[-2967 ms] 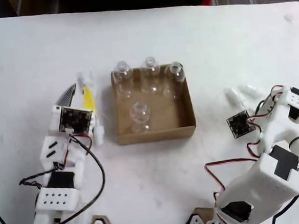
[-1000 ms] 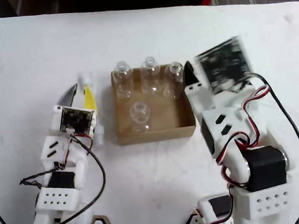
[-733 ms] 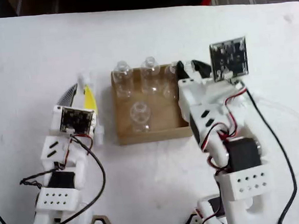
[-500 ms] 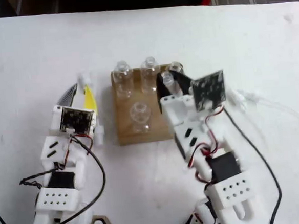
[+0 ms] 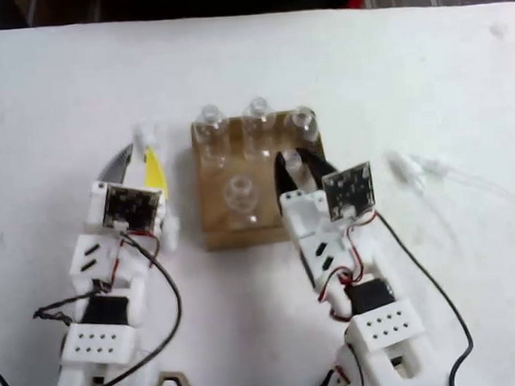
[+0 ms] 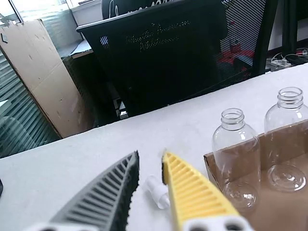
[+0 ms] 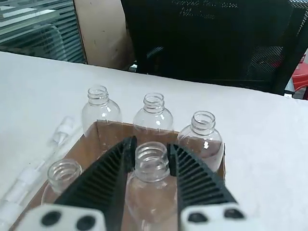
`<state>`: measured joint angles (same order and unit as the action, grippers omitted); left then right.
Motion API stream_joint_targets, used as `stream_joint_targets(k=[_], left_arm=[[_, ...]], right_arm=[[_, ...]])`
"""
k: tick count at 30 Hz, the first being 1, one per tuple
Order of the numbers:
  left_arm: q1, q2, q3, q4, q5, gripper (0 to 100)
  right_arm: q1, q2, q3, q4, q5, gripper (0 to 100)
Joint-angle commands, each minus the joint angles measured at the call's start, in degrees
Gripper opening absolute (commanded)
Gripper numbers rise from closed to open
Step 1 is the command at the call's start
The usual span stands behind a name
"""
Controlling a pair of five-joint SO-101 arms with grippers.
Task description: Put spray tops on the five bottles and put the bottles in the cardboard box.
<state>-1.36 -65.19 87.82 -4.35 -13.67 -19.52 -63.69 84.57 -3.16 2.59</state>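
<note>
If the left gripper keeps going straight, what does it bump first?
Probably the small white plastic spray top on the white table, right ahead of the open left gripper; depth is unclear.

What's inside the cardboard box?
Five uncapped bottles: three by the far wall, one nearer, the fifth bottle gripped by the right tool. Its arm covers the box's near right corner.

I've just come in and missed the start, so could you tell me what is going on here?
Two arms are packing bottles. The right gripper is shut on a bottle by its neck, holding it within the box, where four other bottles stand. None has a spray top on. The left gripper is open beside the box, with a top lying on the table by its fingertips; more tops lie on the box's other side.
</note>
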Motion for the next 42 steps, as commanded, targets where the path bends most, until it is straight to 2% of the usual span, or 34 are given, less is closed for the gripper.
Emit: stream_joint_targets(k=[1,21,27,35,42], left_arm=[[0.66,-0.22,-0.62,-1.58,-0.7,8],[0.66,-0.22,-0.62,-1.58,-0.7,8],[0.66,-0.22,-0.53,-1.58,-0.7,8],[0.66,-0.22,-0.53,-1.58,-0.7,8],[0.66,-0.22,-0.53,-1.58,-0.7,8]], right_arm=[[0.66,-0.4,0.7,-3.82,0.53,1.7],[-0.66,-0.57,3.34,-1.54,0.97,2.3],[-0.66,-0.57,3.25,-0.66,1.05,12.1],[-0.66,-1.19,3.08,-0.4,1.23,12.6],[-3.65,-14.2,3.08,11.47,5.54,12.7]])
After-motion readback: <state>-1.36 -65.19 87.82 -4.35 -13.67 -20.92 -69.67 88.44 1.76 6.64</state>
